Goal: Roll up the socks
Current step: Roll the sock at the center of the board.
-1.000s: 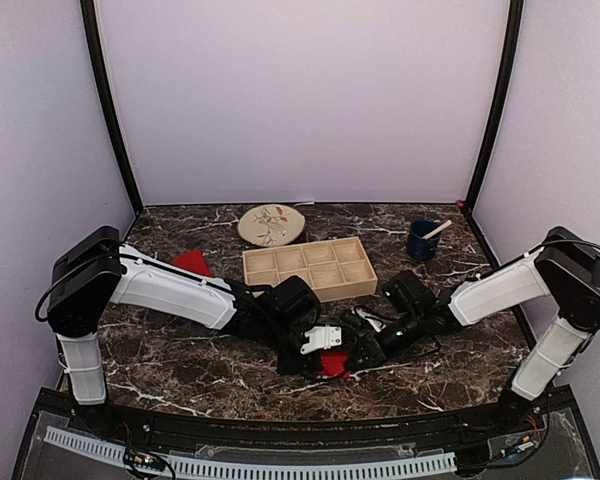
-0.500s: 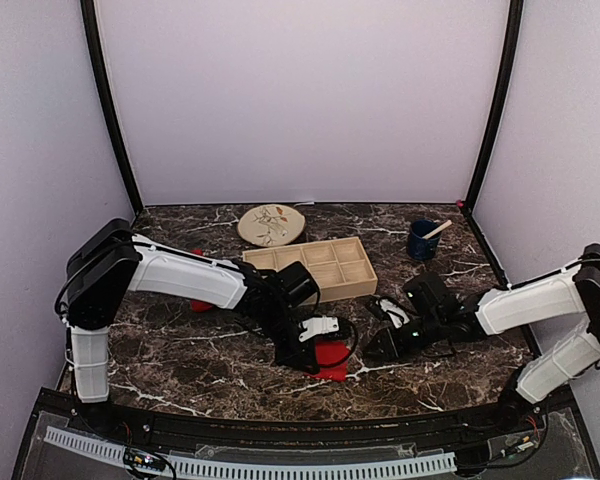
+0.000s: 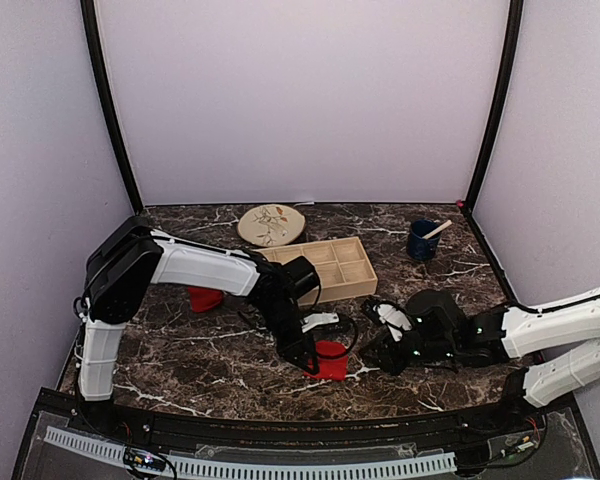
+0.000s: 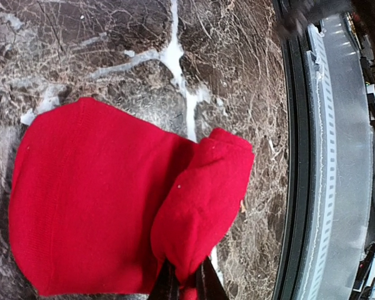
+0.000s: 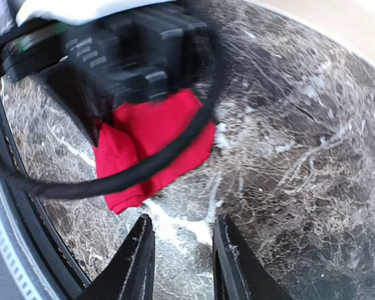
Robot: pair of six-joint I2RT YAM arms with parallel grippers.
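Note:
One red sock point(image 4: 81, 200) lies flat on the marble near the table's front edge, with one end folded over into a lump point(image 4: 203, 194). My left gripper point(image 4: 186, 284) is shut on that folded end, its dark jaws pinching the fabric. From above, the left gripper point(image 3: 315, 357) sits on this sock point(image 3: 332, 364). My right gripper point(image 5: 182, 250) is open and empty, a short way right of the sock point(image 5: 153, 140); from above the right gripper point(image 3: 373, 350) stands apart from it. A second red sock point(image 3: 204, 297) lies far left, partly hidden behind the left arm.
A wooden compartment tray point(image 3: 325, 268) stands behind the arms, with a patterned plate point(image 3: 271, 224) further back. A blue cup point(image 3: 422, 240) with a stick in it is at the back right. The left arm's black cable point(image 5: 144, 165) loops over the sock.
My right gripper has drawn back to the right, away from the sock, and its jaws have widened a little. The left gripper has stayed shut on the sock while turning.

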